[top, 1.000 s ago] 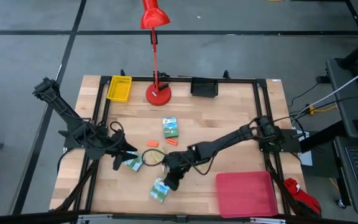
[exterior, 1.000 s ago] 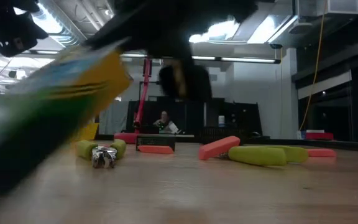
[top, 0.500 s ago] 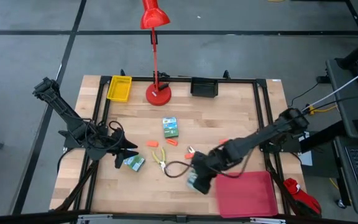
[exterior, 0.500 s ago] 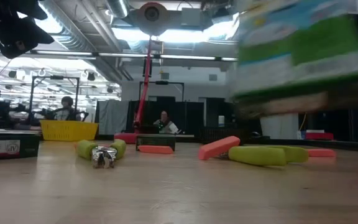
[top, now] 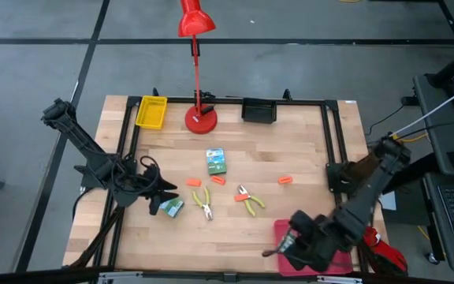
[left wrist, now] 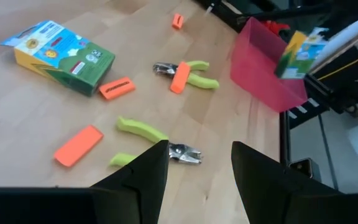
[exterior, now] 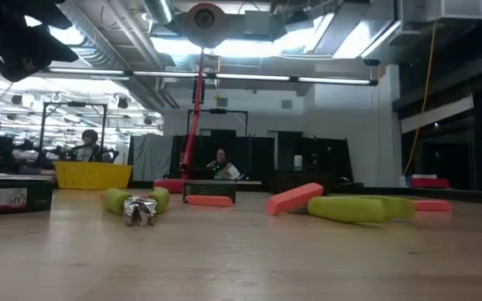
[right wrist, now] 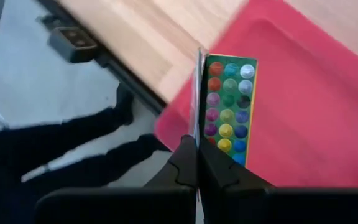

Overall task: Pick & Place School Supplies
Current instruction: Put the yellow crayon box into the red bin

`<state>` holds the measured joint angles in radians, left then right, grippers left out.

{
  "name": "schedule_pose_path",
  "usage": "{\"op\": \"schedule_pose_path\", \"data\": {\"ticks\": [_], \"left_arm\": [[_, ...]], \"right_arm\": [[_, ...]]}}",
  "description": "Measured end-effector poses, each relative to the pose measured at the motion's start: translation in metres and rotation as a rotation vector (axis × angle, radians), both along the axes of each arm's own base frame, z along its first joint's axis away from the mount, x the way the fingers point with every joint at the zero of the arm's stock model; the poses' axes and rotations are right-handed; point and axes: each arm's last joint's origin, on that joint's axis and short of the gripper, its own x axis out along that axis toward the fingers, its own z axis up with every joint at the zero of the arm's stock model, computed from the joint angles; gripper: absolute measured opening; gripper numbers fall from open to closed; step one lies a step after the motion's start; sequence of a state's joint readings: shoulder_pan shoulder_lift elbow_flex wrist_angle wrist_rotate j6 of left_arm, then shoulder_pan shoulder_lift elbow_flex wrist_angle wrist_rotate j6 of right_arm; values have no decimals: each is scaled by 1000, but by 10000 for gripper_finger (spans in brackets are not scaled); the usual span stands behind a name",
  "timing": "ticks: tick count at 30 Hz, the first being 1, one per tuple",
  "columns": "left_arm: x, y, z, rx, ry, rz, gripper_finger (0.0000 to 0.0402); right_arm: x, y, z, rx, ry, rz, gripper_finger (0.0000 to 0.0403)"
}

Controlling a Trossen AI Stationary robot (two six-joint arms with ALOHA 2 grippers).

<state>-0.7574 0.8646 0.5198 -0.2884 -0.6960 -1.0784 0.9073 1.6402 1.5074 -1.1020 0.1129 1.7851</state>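
Note:
My right gripper [right wrist: 197,163] is shut on a printed pack [right wrist: 229,102] above the near left corner of the red tray [top: 321,233]; the left wrist view shows that pack [left wrist: 298,45] above the tray wall. A second pack [top: 216,161] lies flat mid-table. A third pack [top: 172,207] lies just beside my open left gripper [top: 162,195]. Two yellow-green-handled tools [top: 204,203] [top: 250,200] and four orange pieces [top: 193,182] [top: 217,180] [top: 285,180] lie on the wood. My right gripper pinches the pack by its end nearest the wrist [right wrist: 219,146], between the two fingers. The fingers lie along the pack's length. The pack is lifted clear and reaches out past the fingertips over the red tray's corner, its face of coloured dots showing.
The red lamp base [top: 201,121], yellow tray [top: 151,111] and black tray [top: 258,110] stand along the far edge. A black frame rail [top: 333,158] borders the table. Bare wood lies between the tools and the near edge. People sit in the room beyond [exterior: 221,163].
My right gripper has carried the pack from the near middle of the table toward the right, passing the low camera, and now holds it over the red tray's near left corner. The tools and orange pieces it had hidden show again. My left arm has kept still.

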Motion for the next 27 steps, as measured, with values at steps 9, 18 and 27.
{"op": "schedule_pose_path", "data": {"ticks": [9,18,27], "left_arm": [[6,-6,1,-44,-35,0,173],[9,-9,4,-85,-76,0,173],[10,-9,6,-84,-97,21,173]], "right_arm": [[-45,19,-15,-19,87,-174,9],[-50,19,-21,-44,66,-254,169],[-8,-2,-18,-127,-160,-299,221]]}}
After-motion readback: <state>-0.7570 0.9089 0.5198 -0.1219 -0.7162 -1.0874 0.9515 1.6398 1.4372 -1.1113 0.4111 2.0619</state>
